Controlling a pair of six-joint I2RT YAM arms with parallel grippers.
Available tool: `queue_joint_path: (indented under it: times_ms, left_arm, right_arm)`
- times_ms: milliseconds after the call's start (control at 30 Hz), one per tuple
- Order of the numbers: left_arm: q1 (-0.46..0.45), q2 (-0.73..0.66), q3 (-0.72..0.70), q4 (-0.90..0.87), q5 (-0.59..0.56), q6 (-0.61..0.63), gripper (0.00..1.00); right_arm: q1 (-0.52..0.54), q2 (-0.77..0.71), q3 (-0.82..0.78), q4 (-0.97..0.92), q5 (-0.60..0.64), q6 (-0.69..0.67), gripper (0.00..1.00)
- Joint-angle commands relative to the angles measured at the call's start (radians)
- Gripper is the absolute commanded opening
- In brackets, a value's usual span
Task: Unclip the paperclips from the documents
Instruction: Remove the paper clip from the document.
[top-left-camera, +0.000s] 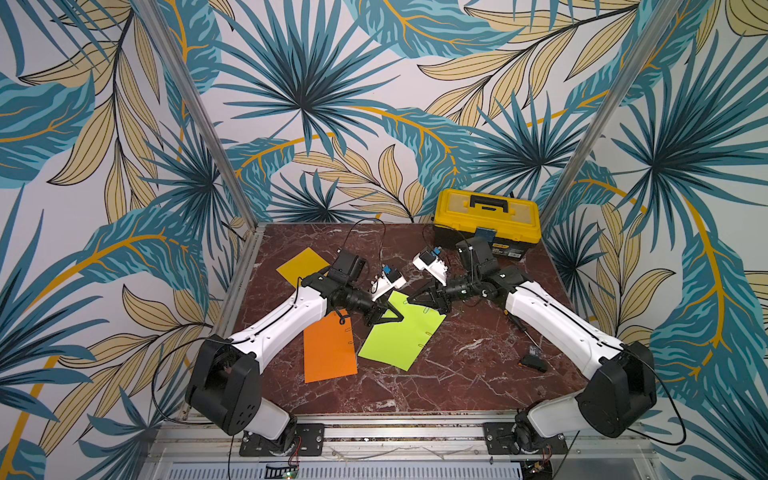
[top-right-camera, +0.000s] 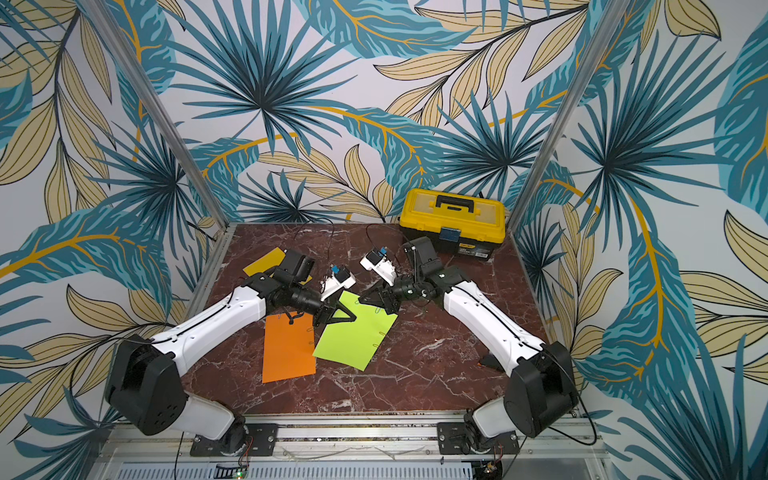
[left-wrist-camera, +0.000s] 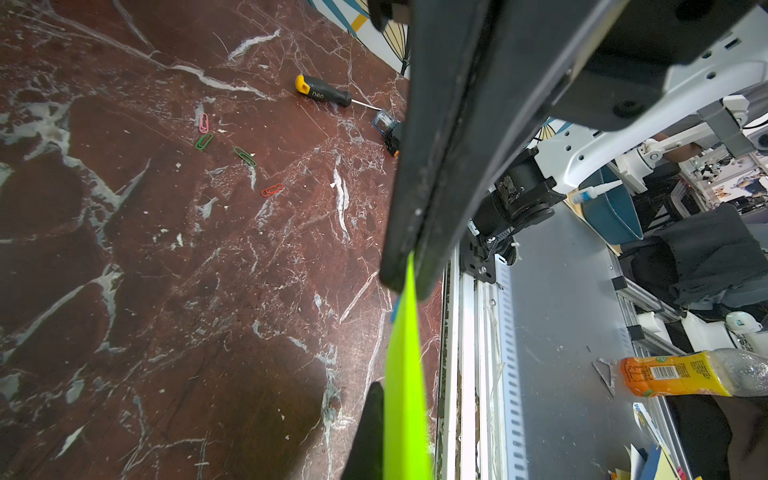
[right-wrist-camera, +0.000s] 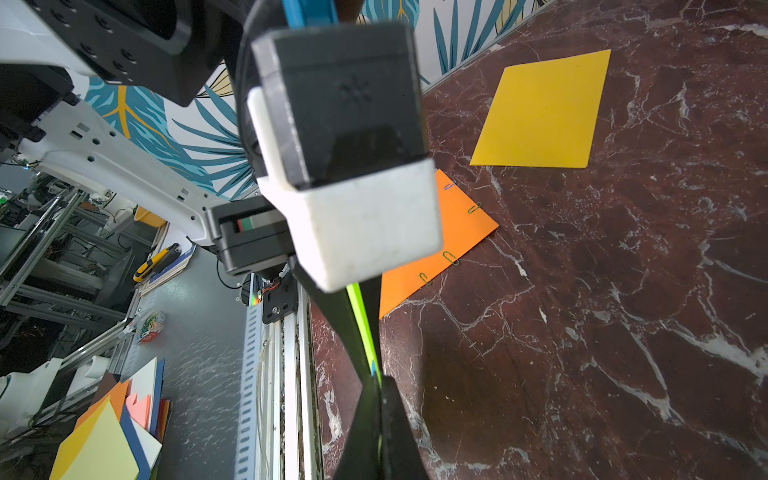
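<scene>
The lime green document (top-left-camera: 399, 336) (top-right-camera: 353, 332) lies mid-table with its far edge lifted between both grippers. My left gripper (top-left-camera: 400, 319) (left-wrist-camera: 386, 390) is shut on that edge. My right gripper (top-left-camera: 410, 300) (right-wrist-camera: 380, 378) is shut on the same edge, where a blue paperclip (right-wrist-camera: 374, 368) (left-wrist-camera: 395, 309) sticks out at its tips. More paperclips (top-left-camera: 428, 333) sit on the green sheet's right edge. The orange document (top-left-camera: 328, 353) (right-wrist-camera: 440, 249) carries several paperclips (right-wrist-camera: 450, 257). The golden yellow document (top-left-camera: 301, 262) (right-wrist-camera: 544, 108) lies at the back left, partly under my left arm.
Several loose paperclips (left-wrist-camera: 245, 156) lie on the marble near a screwdriver (left-wrist-camera: 324, 91) and a small black-and-orange object (top-left-camera: 532, 361) on the right. A yellow toolbox (top-left-camera: 486, 220) stands at the back right. A metal rail (top-left-camera: 374, 419) runs along the table's front edge.
</scene>
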Motion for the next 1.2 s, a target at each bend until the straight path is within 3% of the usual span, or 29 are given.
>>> queue_joint_path:
  times_ms: [0,1167]
  left_arm:
    - [-0.002,-0.014,-0.009,-0.022,-0.009,0.010,0.00]
    - [-0.005,-0.009,-0.017,-0.022,-0.020,0.007,0.00]
  right_arm:
    - [-0.011,-0.037,-0.011,0.004,0.019,0.009,0.02]
    - [-0.037,-0.065,-0.021,0.017,0.012,0.028,0.04]
